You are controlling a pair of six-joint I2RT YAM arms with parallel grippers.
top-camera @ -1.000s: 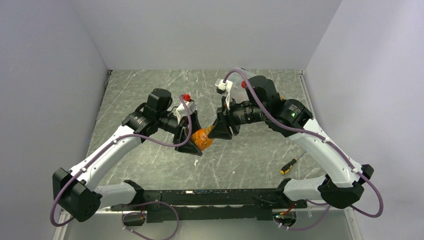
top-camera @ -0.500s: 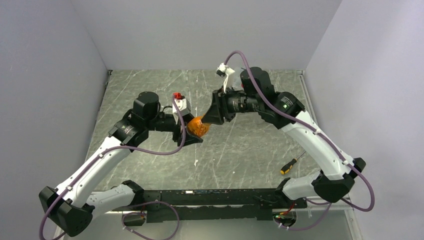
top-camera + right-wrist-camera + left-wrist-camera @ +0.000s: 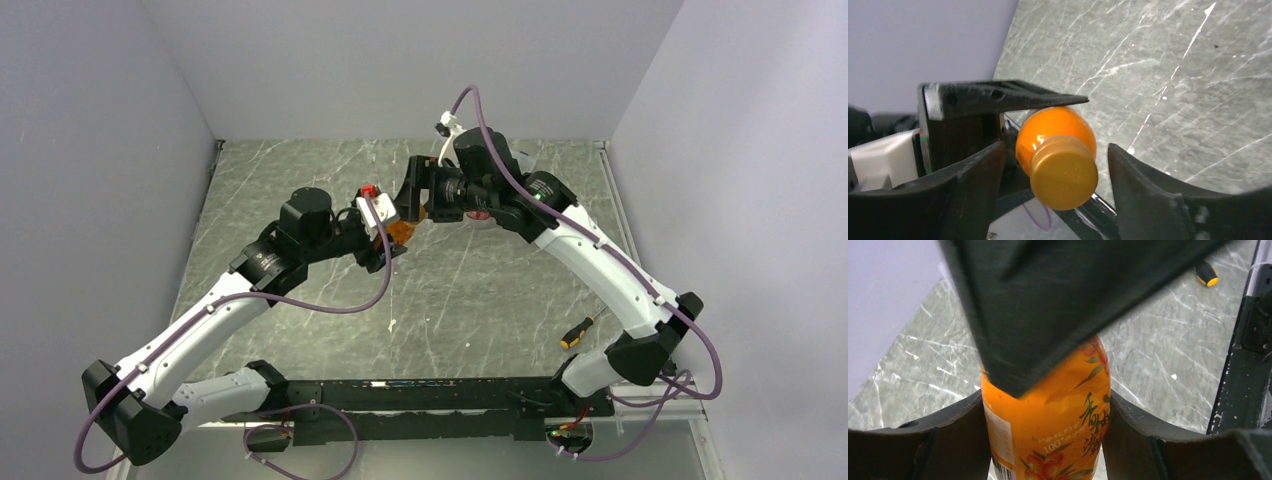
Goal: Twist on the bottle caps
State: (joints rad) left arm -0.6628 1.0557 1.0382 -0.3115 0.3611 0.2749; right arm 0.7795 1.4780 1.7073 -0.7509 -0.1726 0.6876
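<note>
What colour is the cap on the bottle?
Golden yellow cap, duller than the bottle. Best in the right wrist view.

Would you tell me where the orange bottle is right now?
In the top view the orange bottle sits over the back-centre of the table, clamped in the left gripper, its cap between the open fingers of the right gripper.

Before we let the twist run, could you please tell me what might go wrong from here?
The right gripper stands open, a gap on each side of the golden yellow cap; closing off-centre could knock it askew and cross-thread it. The left gripper clamps the orange bottle by its glossy sides, so twisting may spin the bottle.
</note>
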